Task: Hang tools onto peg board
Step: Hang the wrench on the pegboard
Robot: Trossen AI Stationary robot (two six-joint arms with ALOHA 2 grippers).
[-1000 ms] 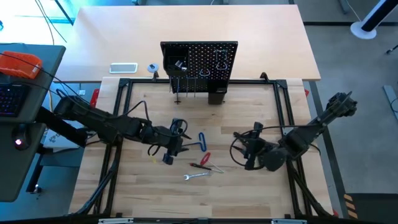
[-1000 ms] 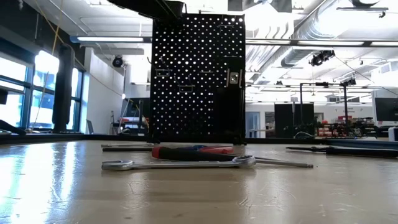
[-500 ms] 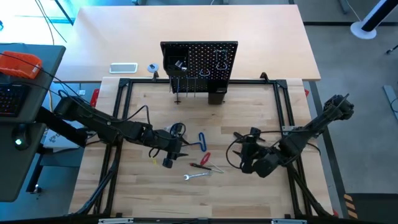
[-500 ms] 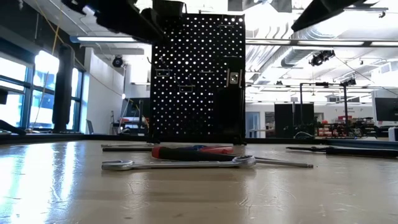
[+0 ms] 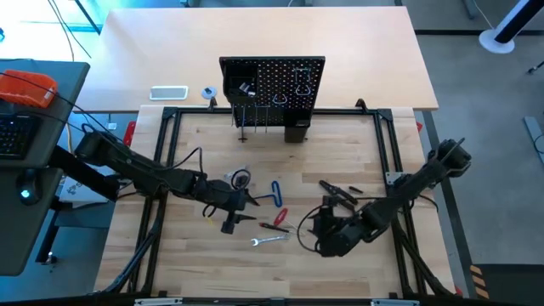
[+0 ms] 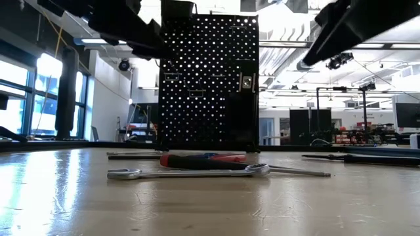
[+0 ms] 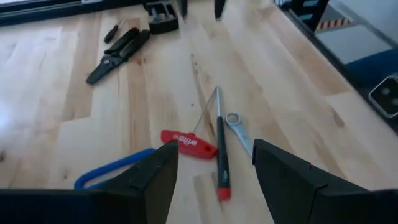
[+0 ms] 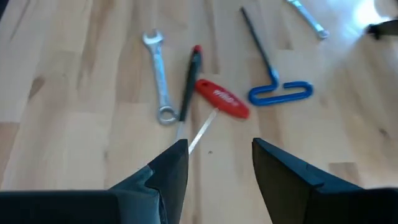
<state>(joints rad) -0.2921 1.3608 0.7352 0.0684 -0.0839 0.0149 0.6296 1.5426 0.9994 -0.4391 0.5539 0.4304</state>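
The left gripper (image 5: 231, 223) hangs over the wooden table (image 5: 187, 263), left of the small pile of tools. Its two fingers (image 7: 152, 180) are apart and hold nothing. In the left wrist view the tools lie on the table just past them.

Next comes the blue-handled T hex key (image 5: 277, 193). It lies flat, close to the left gripper, and its thin rod points to the left. Just beside it lies the red-handled T hex key (image 5: 280, 216). A slim black tool with a red tip (image 8: 189, 81) lies next to the red handle, so close that they seem to touch. A silver wrench (image 5: 269, 241) lies flat beside that, nearest the front edge of the table. In the low view the wrench (image 6: 190, 172) lies in front and the red handle is behind it.

The peg board (image 5: 272, 83) stands upright at the far side of the table, well apart from the pile. A few things already hang on it.

The black pliers (image 5: 339, 190) lie flat to the right of the pile.

The right gripper (image 5: 311, 231) is over the table, right of the wrench and near the pliers. Its fingers (image 8: 165, 174) are apart too, with nothing between them.
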